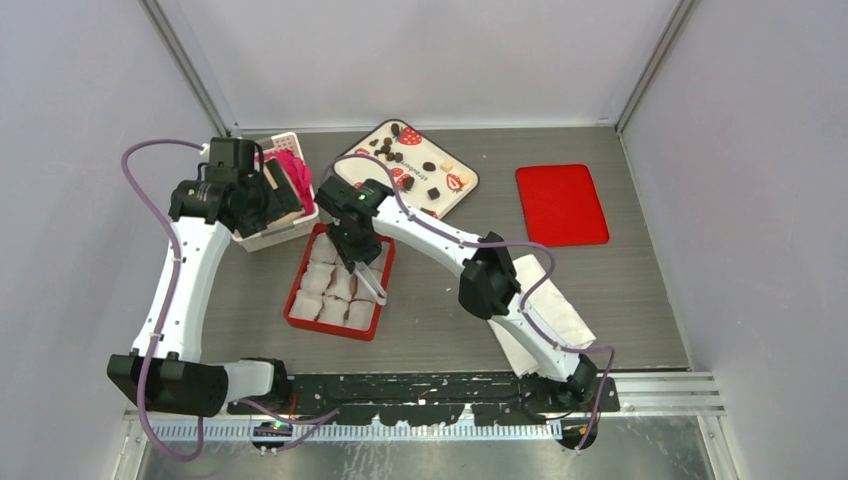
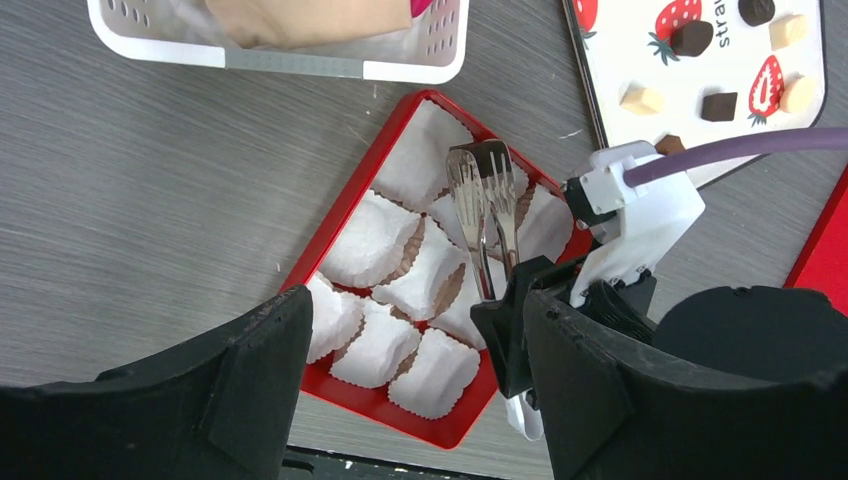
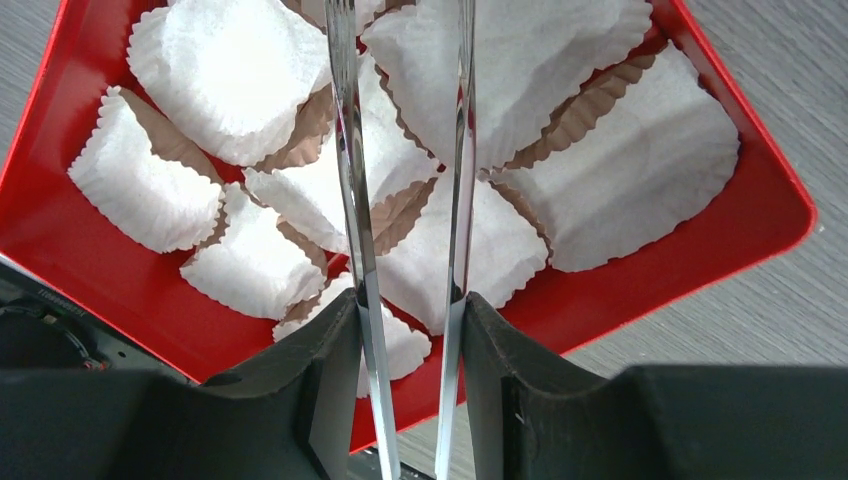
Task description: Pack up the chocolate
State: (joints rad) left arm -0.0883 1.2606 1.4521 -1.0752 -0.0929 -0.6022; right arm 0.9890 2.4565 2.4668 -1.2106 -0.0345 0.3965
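The chocolate (image 1: 405, 160) lies as several small dark and cream pieces on a white tray printed with strawberries (image 1: 455, 195) at the back; some pieces also show in the left wrist view (image 2: 692, 38). A red box (image 1: 298, 308) holds several white crinkled paper cups (image 3: 230, 70); no chocolate shows in them. My right gripper (image 1: 352, 240) (image 3: 408, 310) is shut on metal tongs (image 3: 350, 200) that reach over the cups (image 2: 482, 180); nothing shows between their tips. My left gripper (image 1: 262, 200) (image 2: 418, 300) is open and empty, high above the box's left side.
A white basket (image 1: 290, 232) with a pink item stands left of the strawberry tray. A flat red lid (image 1: 561, 203) lies at the back right. A white sheet (image 1: 560, 315) lies under my right arm. A black rail runs along the near edge.
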